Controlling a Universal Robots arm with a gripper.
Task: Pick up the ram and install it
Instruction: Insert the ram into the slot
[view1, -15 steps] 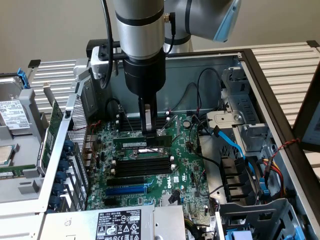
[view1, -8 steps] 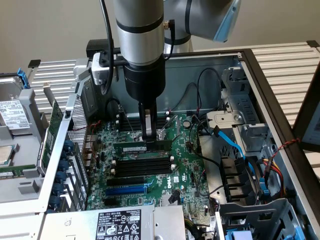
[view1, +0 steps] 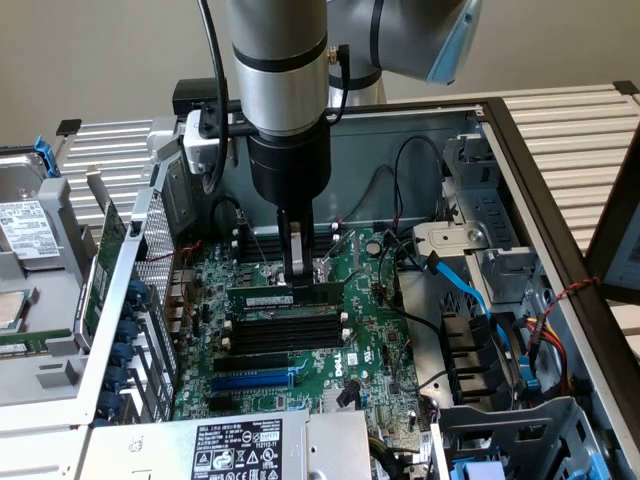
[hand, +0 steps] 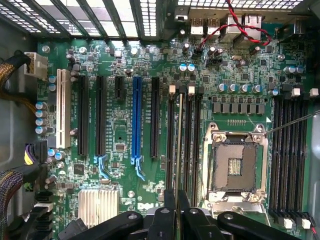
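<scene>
Single arm posed vertically, its silver-and-black wrist pointing straight down. The gripper hangs directly below the wrist. Its narrow fingers stand upright and are drawn close together, pinching the ram by its upper edge. Seen from the wrist, both black fingers meet on the stick's thin edge.

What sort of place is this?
Probably a computer assembly or repair bench: an open desktop case, its motherboard laid bare, and a robot claw holding the ram at the memory slots.
</scene>
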